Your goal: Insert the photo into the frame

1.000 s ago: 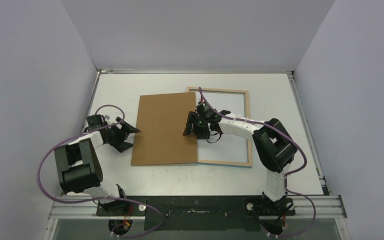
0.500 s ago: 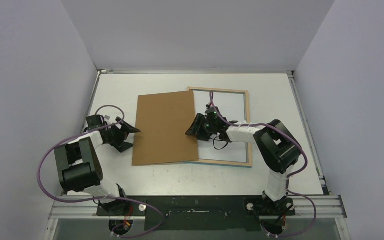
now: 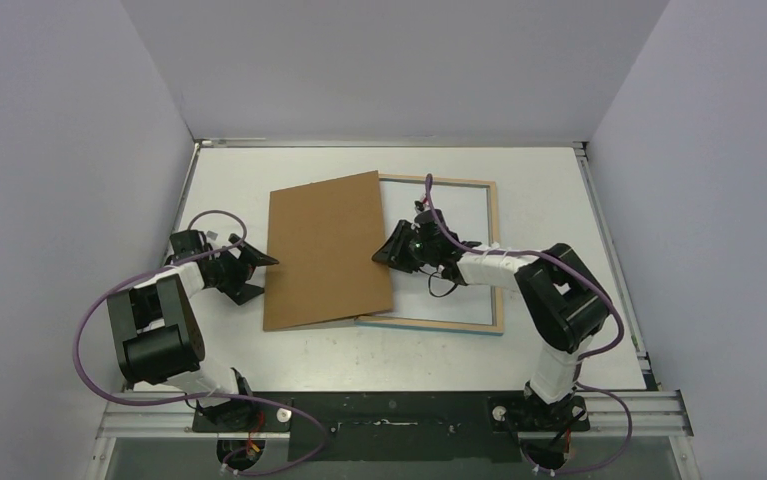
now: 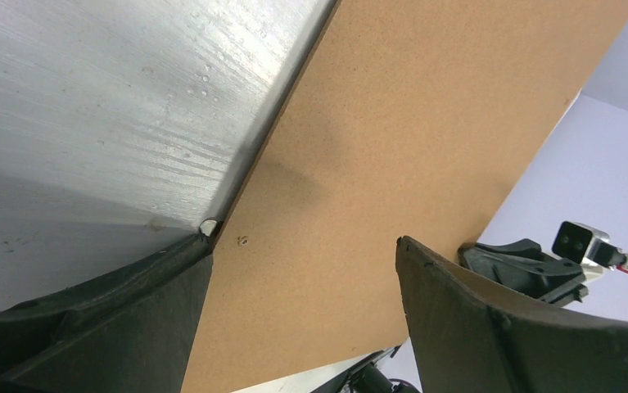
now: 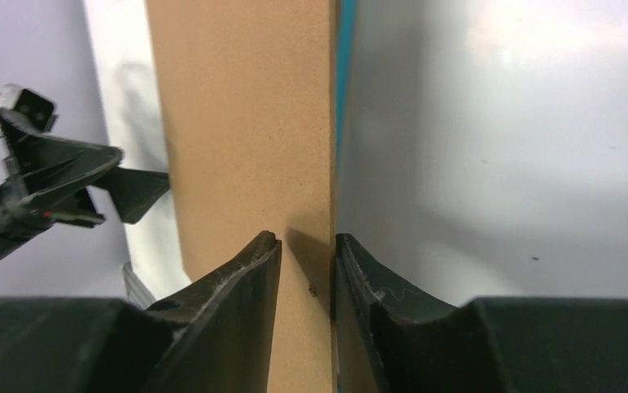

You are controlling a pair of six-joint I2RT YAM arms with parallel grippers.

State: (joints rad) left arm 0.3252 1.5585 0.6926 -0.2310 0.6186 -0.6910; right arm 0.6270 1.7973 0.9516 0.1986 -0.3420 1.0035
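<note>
White tabletop (image 3: 544, 185), right arm (image 3: 489, 266) stretched leftward, right gripper (image 3: 389, 250) narrow astride the backing board (image 3: 324, 250) edge, left gripper (image 3: 261, 263) wide.

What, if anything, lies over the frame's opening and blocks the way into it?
The brown backing board overlaps the left part of the frame, its right edge between the fingers of the right gripper. The rest of the opening shows bare. No photo is in view.

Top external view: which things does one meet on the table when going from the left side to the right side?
left pincer → brown backing board → right pincer, at the board's right edge → frame
</note>
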